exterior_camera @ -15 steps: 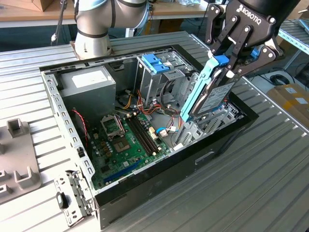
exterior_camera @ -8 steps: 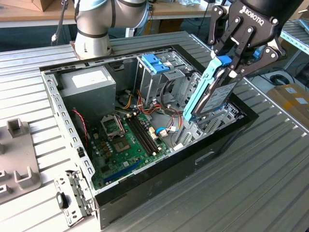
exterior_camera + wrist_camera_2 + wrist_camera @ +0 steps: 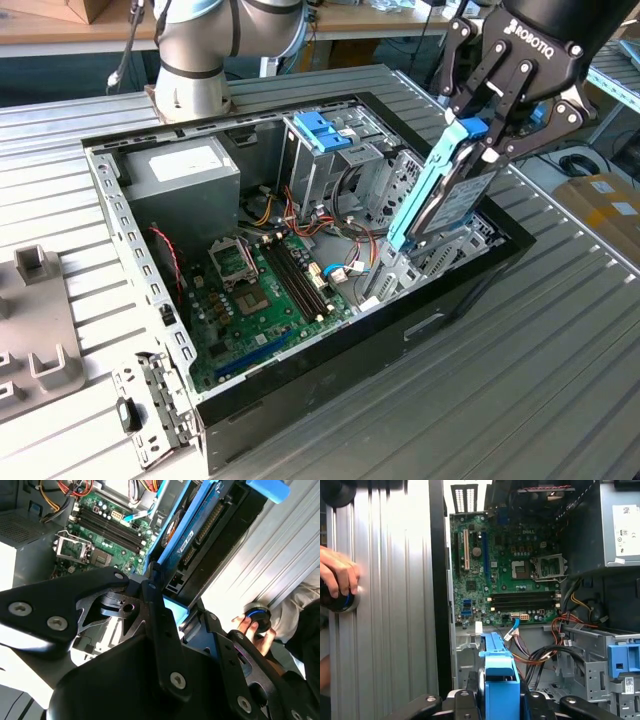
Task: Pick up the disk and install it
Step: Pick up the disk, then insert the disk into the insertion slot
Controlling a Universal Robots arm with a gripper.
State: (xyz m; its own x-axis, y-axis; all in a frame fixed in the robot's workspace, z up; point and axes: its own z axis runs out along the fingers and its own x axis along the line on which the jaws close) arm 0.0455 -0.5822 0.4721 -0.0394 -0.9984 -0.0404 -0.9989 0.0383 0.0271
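Note:
My gripper (image 3: pixel 480 135) hangs at the exterior view's upper right, shut on the upper end of the disk (image 3: pixel 442 200). The disk is a grey metal drive in a blue carrier frame. It stands steeply tilted, and its lower end reaches down into the metal bay (image 3: pixel 420 262) at the right side of the open computer case (image 3: pixel 300 385). In the second wrist view the disk (image 3: pixel 200 527) runs away from the black fingers (image 3: pixel 150 592) toward the case wall. The first wrist view shows the blue carrier (image 3: pixel 499 672) between the fingers, beside the motherboard (image 3: pixel 505 575).
Inside the case lie the motherboard (image 3: pixel 265 295), a grey power supply (image 3: pixel 185 175), a drive cage with a blue latch (image 3: pixel 325 130) and loose cables (image 3: pixel 345 262). A person's hand (image 3: pixel 339 575) rests on a black knob beside the case. Grey fixtures (image 3: pixel 40 335) sit at the exterior view's left.

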